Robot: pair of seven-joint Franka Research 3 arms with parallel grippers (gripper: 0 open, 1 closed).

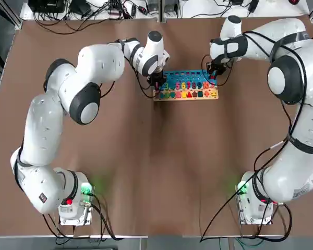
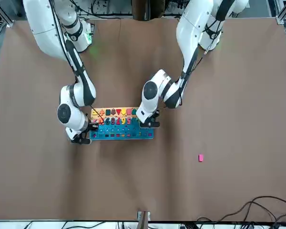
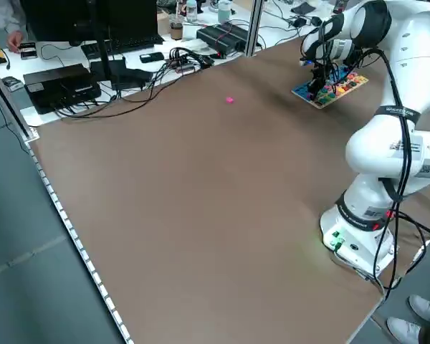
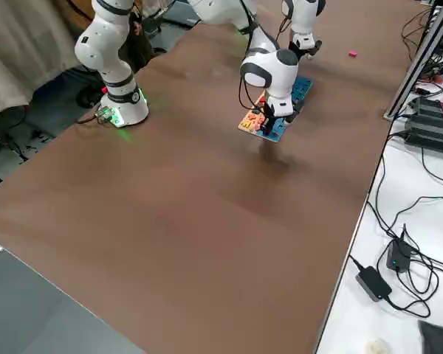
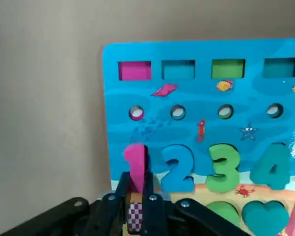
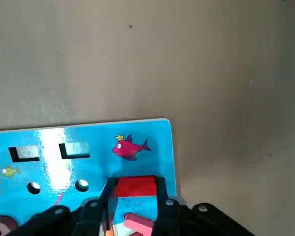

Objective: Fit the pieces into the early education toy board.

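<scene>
The early education toy board [image 1: 187, 87] lies flat at the far middle of the table, blue with a pale wooden near edge and rows of coloured numbers and shapes. My left gripper [image 1: 157, 83] is at the board's left end, shut on a pink piece [image 5: 135, 164] shaped like a "1", held upright over the number row beside the blue 2. At the board's [image 6: 88, 135] right end my right gripper [image 1: 211, 78] is shut on a red block piece [image 6: 136, 187]. Another small pink piece [image 2: 200, 158] lies alone on the table beyond the board.
Both arms reach over the table from their bases [image 1: 73, 205] at the near edge. Cables and electronics [image 3: 79, 72] line the bench past the far side. The brown tabletop [image 1: 156, 166] stretches wide between bases and board.
</scene>
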